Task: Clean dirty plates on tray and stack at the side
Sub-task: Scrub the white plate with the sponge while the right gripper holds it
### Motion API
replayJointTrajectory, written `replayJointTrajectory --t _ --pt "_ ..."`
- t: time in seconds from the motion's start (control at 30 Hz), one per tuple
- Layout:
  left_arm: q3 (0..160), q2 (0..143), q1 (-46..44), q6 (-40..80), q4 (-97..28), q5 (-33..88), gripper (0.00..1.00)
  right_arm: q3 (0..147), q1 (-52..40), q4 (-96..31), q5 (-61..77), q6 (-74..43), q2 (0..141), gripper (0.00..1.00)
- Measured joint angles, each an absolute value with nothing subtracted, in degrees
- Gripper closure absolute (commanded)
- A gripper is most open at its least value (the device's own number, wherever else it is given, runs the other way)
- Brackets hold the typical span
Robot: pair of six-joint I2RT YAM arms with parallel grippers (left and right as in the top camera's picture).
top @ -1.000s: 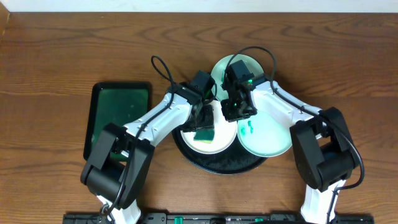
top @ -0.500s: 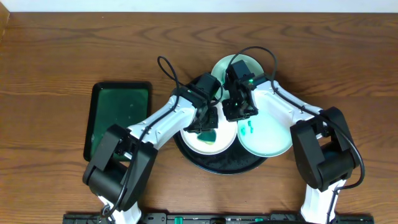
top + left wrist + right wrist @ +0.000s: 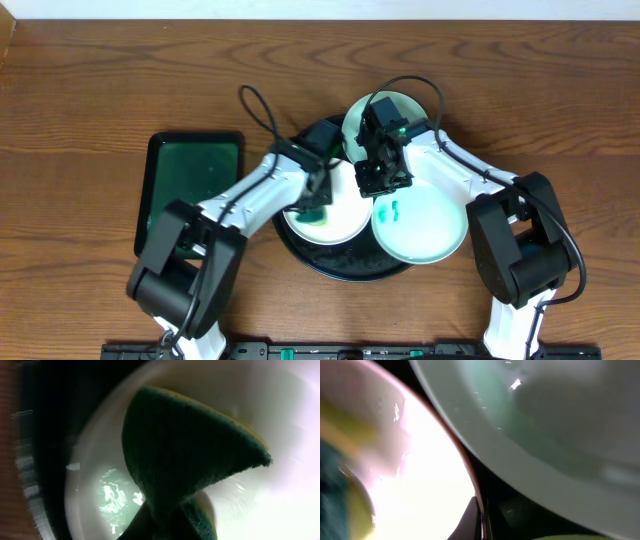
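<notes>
The round black tray (image 3: 350, 266) holds a white plate (image 3: 338, 215). My left gripper (image 3: 316, 203) is shut on a green and yellow sponge (image 3: 310, 214) that presses on this plate; in the left wrist view the sponge (image 3: 190, 455) fills the middle over the plate (image 3: 95, 490). My right gripper (image 3: 371, 183) is shut on that plate's right rim (image 3: 470, 485), pinched thin between its jaws. A pale-mint plate (image 3: 425, 225) with teal smudges (image 3: 393, 210) overlaps the tray's right side. A third plate (image 3: 392, 108) lies behind, partly hidden by the right wrist.
A rectangular black tray with a green inside (image 3: 190, 190) lies on the wooden table to the left. Both arms cross over the round tray's back half. A black cable (image 3: 262, 108) loops above the left arm.
My left gripper has shut on the sponge and dragged it leftward across the plate. The right gripper has closed on the plate's rim. The smudged plate has shifted slightly.
</notes>
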State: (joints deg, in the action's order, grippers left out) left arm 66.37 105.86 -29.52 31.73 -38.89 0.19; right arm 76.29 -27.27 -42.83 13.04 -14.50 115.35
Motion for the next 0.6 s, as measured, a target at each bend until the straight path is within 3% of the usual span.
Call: replayJointTrajectory --t 0.33,0.6 --pt "65.25 100.64 -26.41 31.7 -37.17 -3.18 0.92 76.29 -27.27 -42.85 13.39 -14.68 115.35 0.99" --pt "62.61 101.21 -27.51 32.53 -26.57 9.02 0.93 76.29 -27.27 -42.81 13.37 -15.09 115.35 0.99"
